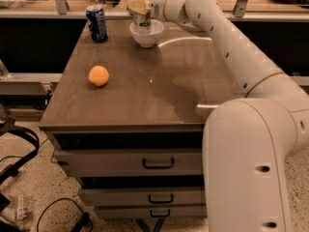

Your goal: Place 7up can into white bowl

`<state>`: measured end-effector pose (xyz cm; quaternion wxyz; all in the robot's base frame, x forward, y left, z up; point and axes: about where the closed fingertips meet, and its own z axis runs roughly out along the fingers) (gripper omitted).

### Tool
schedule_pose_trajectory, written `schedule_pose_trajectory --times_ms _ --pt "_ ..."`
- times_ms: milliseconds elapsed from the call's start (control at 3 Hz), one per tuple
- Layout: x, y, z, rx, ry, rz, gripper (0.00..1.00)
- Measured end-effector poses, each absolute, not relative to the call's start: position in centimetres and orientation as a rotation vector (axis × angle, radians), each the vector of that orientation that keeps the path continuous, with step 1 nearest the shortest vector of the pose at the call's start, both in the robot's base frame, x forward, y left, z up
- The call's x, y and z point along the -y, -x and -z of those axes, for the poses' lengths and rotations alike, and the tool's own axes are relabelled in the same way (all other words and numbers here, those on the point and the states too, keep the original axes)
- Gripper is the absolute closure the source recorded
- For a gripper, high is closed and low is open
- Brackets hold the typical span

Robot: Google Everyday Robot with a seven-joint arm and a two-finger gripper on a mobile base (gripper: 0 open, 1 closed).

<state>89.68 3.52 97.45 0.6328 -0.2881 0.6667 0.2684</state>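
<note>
We see the 7up can point(143, 19) standing upright with its lower part inside the white bowl point(147, 37), at the far end of the table point(145, 95). The pincer point(137, 6) sits on the can's upper part, carried in from the right by the long white arm point(227, 37). We cannot tell whether the pincer clamps the can or has let it go, because its pale head covers the top of the can.

We judge the main risk to be at the release. The bowl is about twice as wide as the can and narrows toward its base, so any sideways pull on the can could tip the bowl or slide it across the table. If the can does not rest on the bowl's bottom, it may drop, lean on the rim and topple out. If the pincer rises without opening fully, it could lift the can back out.

A blue can point(97, 23) stands near the bowl on its left, and a retreat swinging that way could knock it over. The orange fruit point(98, 75) lies well apart and seems safe.
</note>
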Motion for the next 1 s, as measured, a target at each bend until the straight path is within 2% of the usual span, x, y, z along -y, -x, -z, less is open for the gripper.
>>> schedule_pose_trajectory --times_ms 333,667,1000 --pt "-3.99 -89.68 -97.29 -1.526 0.663 -0.619 0.04" --pt "-4.15 -89.68 -97.23 -1.526 0.664 -0.621 0.0" --pt "-4.16 -89.68 -97.22 -1.526 0.664 -0.621 0.0"
